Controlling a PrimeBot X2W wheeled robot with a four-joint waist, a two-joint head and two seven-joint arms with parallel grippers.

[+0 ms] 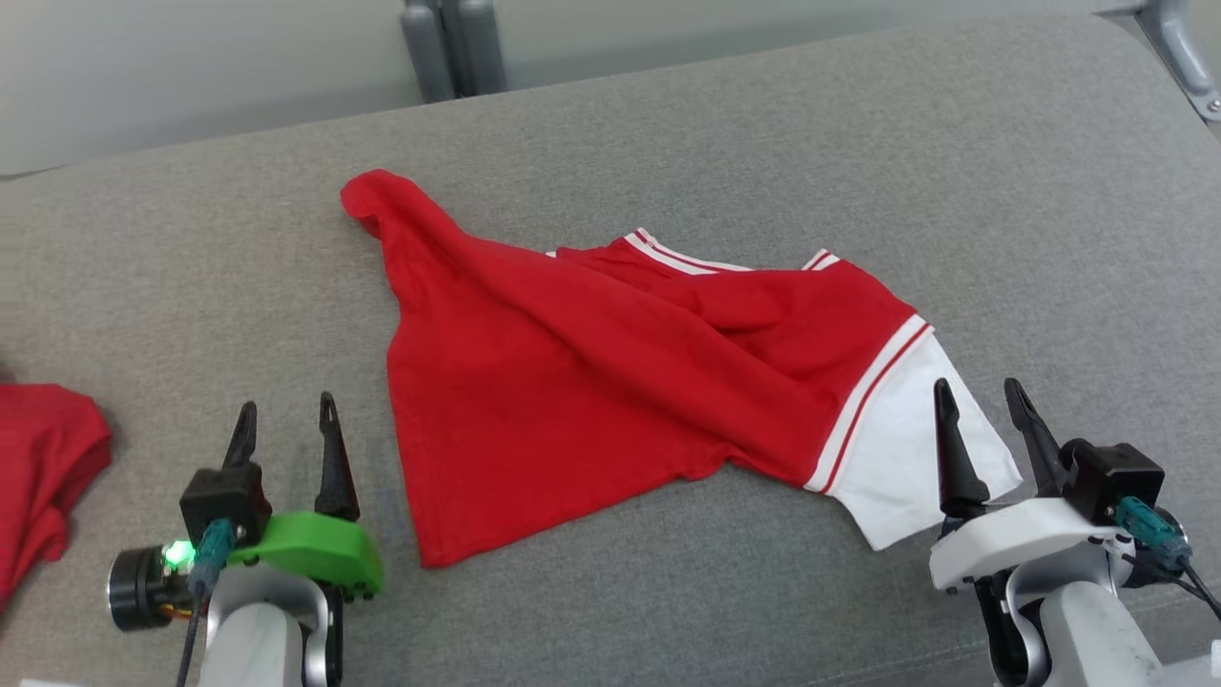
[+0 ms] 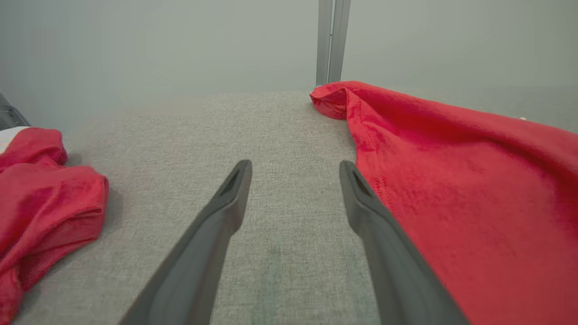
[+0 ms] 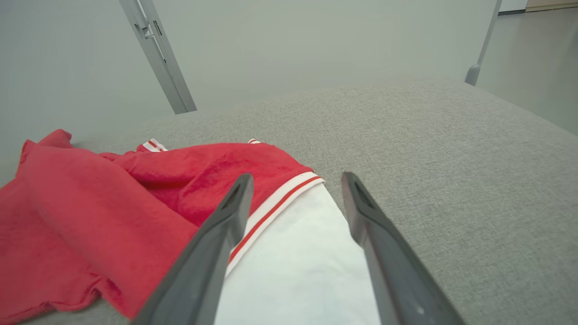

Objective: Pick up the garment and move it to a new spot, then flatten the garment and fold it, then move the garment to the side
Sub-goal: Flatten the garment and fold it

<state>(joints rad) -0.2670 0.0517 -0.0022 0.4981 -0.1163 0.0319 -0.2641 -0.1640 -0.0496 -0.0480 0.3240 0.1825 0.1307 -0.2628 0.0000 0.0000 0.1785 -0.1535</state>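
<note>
The red garment (image 1: 591, 382) lies crumpled and partly spread out near the middle of the grey fabric-covered desk (image 1: 858, 143). One narrow red corner of it reaches toward the far edge. Its broad red body slopes down toward the robot and ends in a hem that curls at the near corner. White bands with red stripes show along the garment's far folds. A white sleeve (image 1: 906, 458) with a red-striped band sticks out of the garment on the robot's right.

The left claw (image 1: 287, 401) is just beside the garment's near left hem, released, with its two dark fingers spread and nothing between them. In the left wrist view bare grey fabric shows in the gap, and the red edge runs along the outer side of one finger.

The right claw (image 1: 977, 382) is at the garment's white sleeve, also released with its fingers wide apart. In the right wrist view the white cloth lies in the gap under the fingers. Whether the tips touch the cloth cannot be told.

A second red cloth (image 1: 43, 458) lies bunched well apart from the garment, beyond the left claw. Grey metal posts (image 1: 453, 48) rise past the garment's far side
</note>
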